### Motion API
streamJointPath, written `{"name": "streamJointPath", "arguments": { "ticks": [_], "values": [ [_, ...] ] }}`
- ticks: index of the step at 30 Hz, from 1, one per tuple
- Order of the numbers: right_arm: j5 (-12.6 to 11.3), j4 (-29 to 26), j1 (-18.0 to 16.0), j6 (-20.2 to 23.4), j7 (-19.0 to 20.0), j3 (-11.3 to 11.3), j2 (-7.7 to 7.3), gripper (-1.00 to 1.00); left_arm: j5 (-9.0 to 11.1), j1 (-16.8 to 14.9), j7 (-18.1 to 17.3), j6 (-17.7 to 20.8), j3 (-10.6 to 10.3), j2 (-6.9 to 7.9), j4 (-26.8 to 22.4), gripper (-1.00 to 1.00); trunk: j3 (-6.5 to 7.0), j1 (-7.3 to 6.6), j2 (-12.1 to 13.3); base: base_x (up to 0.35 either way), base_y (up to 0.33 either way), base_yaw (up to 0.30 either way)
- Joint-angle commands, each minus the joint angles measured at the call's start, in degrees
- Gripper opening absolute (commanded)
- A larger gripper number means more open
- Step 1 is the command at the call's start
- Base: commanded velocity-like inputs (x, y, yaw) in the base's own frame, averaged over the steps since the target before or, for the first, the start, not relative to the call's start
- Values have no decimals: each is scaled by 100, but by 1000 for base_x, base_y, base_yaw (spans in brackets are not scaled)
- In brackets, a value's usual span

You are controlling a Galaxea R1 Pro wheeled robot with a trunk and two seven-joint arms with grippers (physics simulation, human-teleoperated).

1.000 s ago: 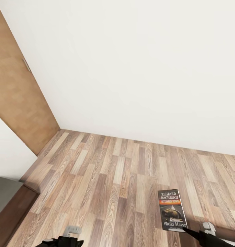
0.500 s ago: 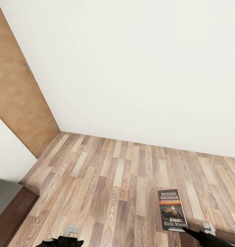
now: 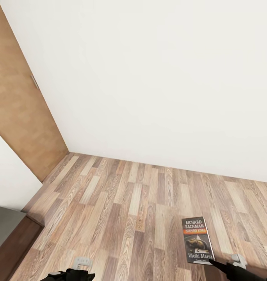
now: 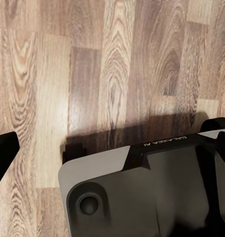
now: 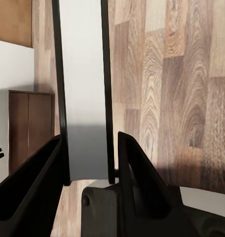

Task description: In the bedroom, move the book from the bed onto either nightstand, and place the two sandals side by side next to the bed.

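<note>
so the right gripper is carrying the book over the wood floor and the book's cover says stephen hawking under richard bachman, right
Not quite. The right gripper does hold the book over the wood floor, but the orange strip under "RICHARD BACHMAN" reads "STEPHEN KING", not Stephen Hawking. The head view shows the cover; the right wrist view shows the fingers closed on the book's edge.

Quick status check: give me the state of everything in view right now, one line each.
book: held upright, edge-on between the right gripper's fingers, cover facing the head camera.
right gripper: shut on the book.
left gripper: at the frame's lower edge, open or shut unclear.
nightstand: corner at lower left.
</note>
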Motion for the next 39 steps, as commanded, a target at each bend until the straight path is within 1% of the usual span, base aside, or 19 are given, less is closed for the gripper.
{"name": "streamJointPath", "arguments": {
  "ticks": [1,16,39],
  "values": [
    [-60,7,-7,40,16,44,-1,-100,-9,-3,-14,-6,-22,1,-1,100,0,3,-10,0,0,0],
    [-60,4,-5,31,9,44,-1,-100,-9,-3,-12,-6,-27,-28,-1,100,139,3,-10,0,0,0],
    [-66,13,-7,31,2,44,-1,-100,-9,-3,-11,-6,-28,-33,-1,100,353,3,-10,0,0,0]
  ]
}}
